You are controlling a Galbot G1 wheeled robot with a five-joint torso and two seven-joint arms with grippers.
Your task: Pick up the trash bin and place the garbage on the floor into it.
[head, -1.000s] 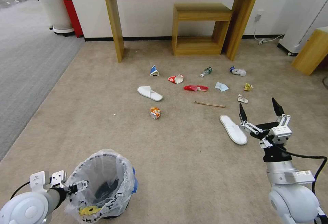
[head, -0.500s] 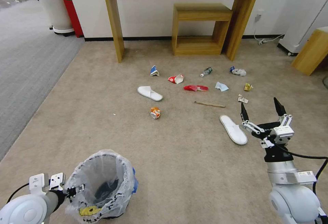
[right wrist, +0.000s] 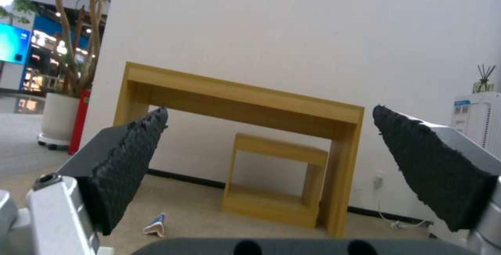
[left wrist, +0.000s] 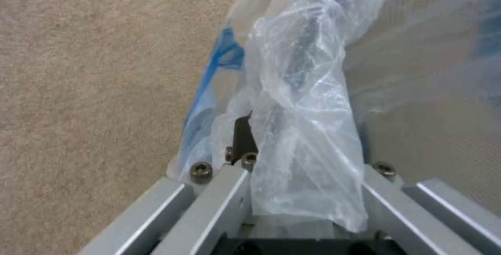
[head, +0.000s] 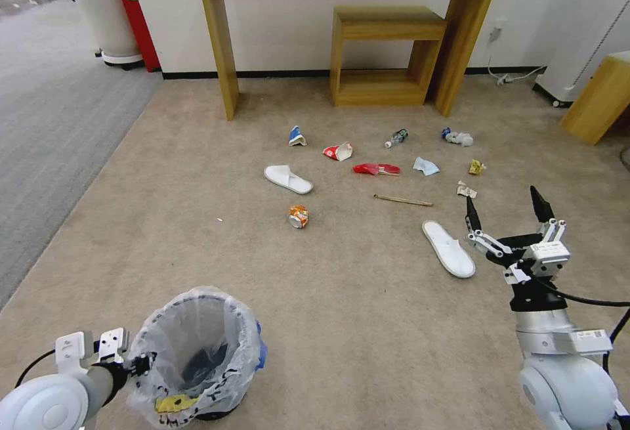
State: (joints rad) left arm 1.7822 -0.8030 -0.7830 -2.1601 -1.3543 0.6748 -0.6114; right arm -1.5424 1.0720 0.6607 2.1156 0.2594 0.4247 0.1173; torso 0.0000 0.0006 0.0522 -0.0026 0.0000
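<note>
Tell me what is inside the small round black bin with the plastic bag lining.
Inside the small round black bin, the crinkly whitish bag lines the walls around a dark bottom. A yellow wrapper shows through the liner.

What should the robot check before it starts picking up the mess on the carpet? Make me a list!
1. Left claw has the bin by its bagged rim: ok, the left wrist view shows the rim between its fingers.
2. Bin upright and open on top: ok.
3. Right claw open and empty: ok, raised above the carpet.
4. Nearest litter in easy range: ok, probably; a white slipper lies just beside the right claw.
5. Litter still on the carpet: ok; a can, sticks and a bottle lie there.
6. Bin lifted off the carpet: cannot tell.
</note>
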